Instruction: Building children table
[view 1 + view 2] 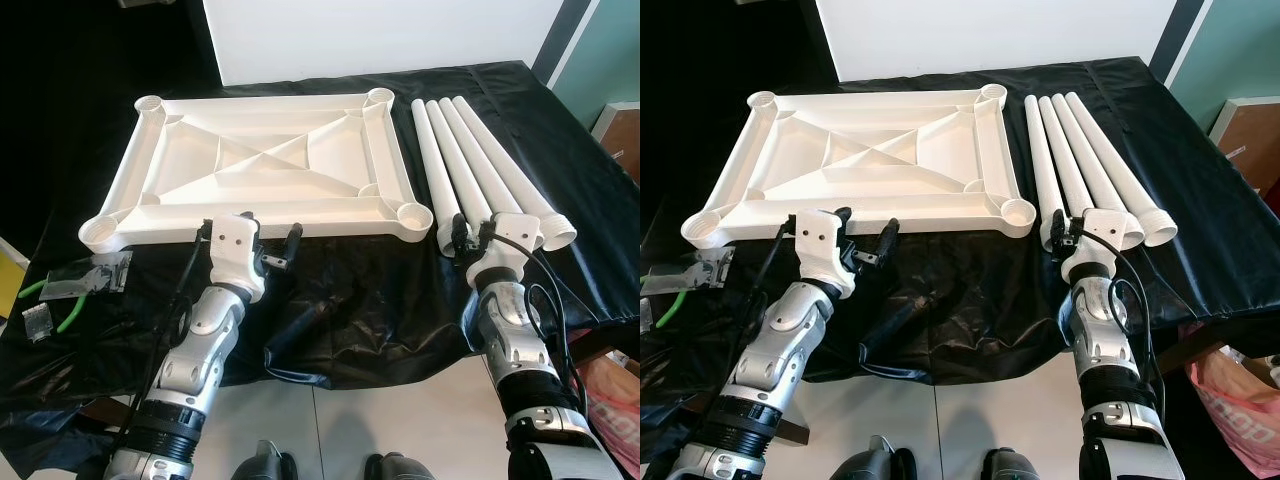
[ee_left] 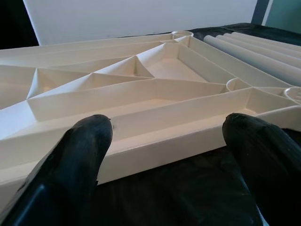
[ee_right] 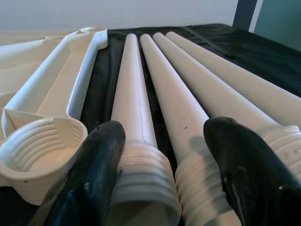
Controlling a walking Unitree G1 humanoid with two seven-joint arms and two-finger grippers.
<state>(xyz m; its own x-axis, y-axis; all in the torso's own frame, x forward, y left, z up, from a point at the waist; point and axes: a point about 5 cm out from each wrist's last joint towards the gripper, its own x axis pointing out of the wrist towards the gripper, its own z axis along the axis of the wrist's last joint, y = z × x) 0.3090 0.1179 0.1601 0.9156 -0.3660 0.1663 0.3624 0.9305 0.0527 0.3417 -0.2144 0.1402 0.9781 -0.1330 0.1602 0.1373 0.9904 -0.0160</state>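
Note:
The white table top lies upside down on the black cloth, ribs up, with a round threaded socket at each corner. To its right, several white legs lie side by side, threaded ends towards me. My left gripper is open just in front of the top's near rim, apart from it. My right gripper is open at the near ends of the legs. Its fingers straddle the threaded ends of the two legs nearest the top, beside the near right socket.
A black cloth covers the work surface and hangs over its front edge. Green-handled pliers and small plastic bags lie at the front left. A white board stands behind; a cardboard box and a pink bag are on the right.

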